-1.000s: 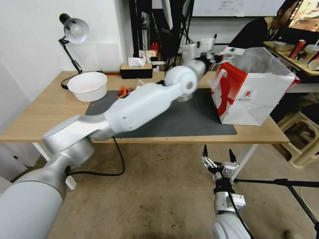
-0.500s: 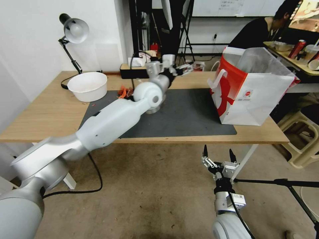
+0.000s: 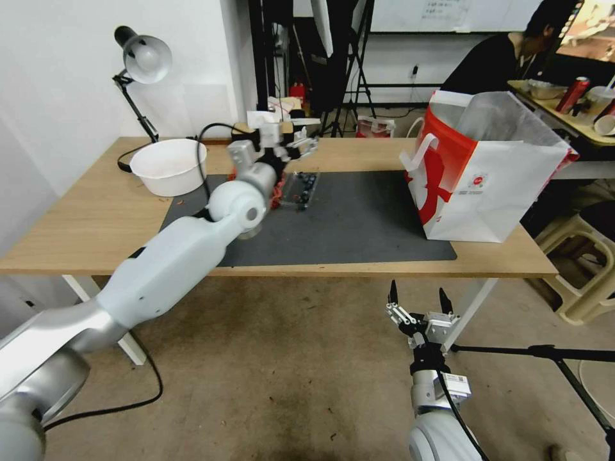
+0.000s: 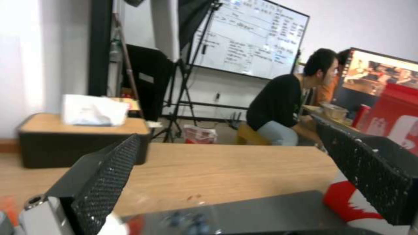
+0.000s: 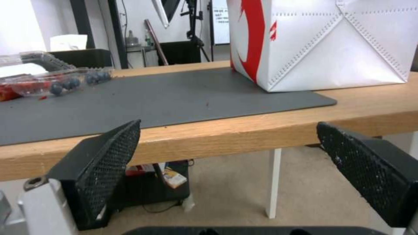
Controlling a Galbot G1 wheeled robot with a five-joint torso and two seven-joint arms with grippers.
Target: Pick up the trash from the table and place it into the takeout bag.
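The left tool (image 3: 301, 148), fingers apart and empty, hangs over one clear tray (image 3: 299, 189) of what look like blueberries on the worktop (image 3: 77, 224). One takeout bag (image 3: 493, 186) stands at the mat's right end. The right tool (image 3: 416, 299) waits spread below the worktop's edge.

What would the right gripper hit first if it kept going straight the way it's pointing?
Probably the front edge of the table. The right gripper, fingers open, sits below and in front of it, aimed at that edge with the takeout bag beyond. Depth is uncertain.
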